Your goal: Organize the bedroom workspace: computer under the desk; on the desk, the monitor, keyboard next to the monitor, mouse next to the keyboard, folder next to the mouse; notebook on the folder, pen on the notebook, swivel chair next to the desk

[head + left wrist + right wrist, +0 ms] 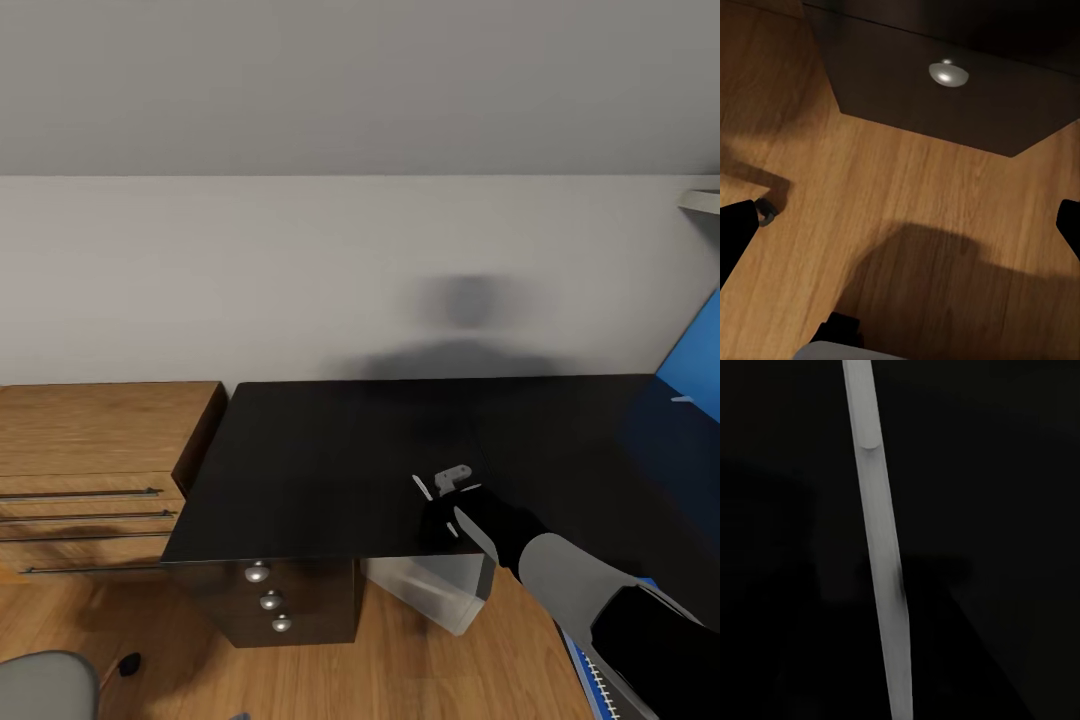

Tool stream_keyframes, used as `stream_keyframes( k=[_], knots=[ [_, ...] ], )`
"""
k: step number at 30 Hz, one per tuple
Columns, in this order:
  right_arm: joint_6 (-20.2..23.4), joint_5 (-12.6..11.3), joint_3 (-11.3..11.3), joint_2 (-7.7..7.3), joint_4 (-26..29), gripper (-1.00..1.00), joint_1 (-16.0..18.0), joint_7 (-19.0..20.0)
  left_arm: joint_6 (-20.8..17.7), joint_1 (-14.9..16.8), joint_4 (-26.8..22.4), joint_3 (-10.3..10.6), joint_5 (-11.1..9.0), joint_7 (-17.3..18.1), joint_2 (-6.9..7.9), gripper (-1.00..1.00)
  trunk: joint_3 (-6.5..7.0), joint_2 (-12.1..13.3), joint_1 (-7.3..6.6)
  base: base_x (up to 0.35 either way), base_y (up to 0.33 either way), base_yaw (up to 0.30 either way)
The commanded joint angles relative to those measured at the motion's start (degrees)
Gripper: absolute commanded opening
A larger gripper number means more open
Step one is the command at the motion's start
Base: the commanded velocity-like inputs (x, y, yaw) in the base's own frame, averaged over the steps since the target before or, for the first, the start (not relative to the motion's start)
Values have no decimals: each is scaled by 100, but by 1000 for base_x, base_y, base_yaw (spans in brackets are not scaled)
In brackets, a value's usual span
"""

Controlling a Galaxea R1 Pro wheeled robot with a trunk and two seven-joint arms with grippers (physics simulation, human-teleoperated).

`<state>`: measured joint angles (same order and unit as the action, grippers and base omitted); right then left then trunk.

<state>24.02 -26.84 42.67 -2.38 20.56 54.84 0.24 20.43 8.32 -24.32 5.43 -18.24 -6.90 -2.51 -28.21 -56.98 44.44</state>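
Note:
The black desk [330,460] with its round silver drawer knobs [258,573] stands against the wall. Low over its front part, my right gripper [447,500] is shut on the thin white pen [422,487]. Up close in the right wrist view, the pen [881,562] is a long pale stick against the dark top. The light grey computer [435,590] stands under the desk. A corner of the grey swivel chair [40,685] shows at the lower left, one caster [766,214] on the floor. My left gripper [900,232] hangs open over the wooden floor, facing a desk drawer knob [947,73].
A light wooden drawer unit [100,460] stands against the desk's left side. A large blue panel [697,355] leans at the desk's right end under a white shelf [702,198]. A bright blue flat edge [590,680] shows beside my right forearm; I cannot tell what it is.

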Motion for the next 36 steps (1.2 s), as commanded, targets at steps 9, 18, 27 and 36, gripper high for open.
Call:
stream_keyframes(
  k=[9,18,27,36],
  knots=[
    [67,32,43,-11,-59,-100,1,69,22,3,0,47,-30,-48,5,100,-7,-3,1,0,0,0],
    [71,20,34,-79,-61,-100,1,375,22,3,-1,47,-30,-48,5,100,-7,-3,1,0,0,0],
    [69,27,31,-154,-61,-100,1,543,22,3,-1,46,-30,-48,5,100,-7,-3,1,0,0,0],
    [72,30,31,-154,-61,-100,1,549,22,3,0,46,-30,-48,5,100,-7,-3,1,0,0,0]
  ],
)
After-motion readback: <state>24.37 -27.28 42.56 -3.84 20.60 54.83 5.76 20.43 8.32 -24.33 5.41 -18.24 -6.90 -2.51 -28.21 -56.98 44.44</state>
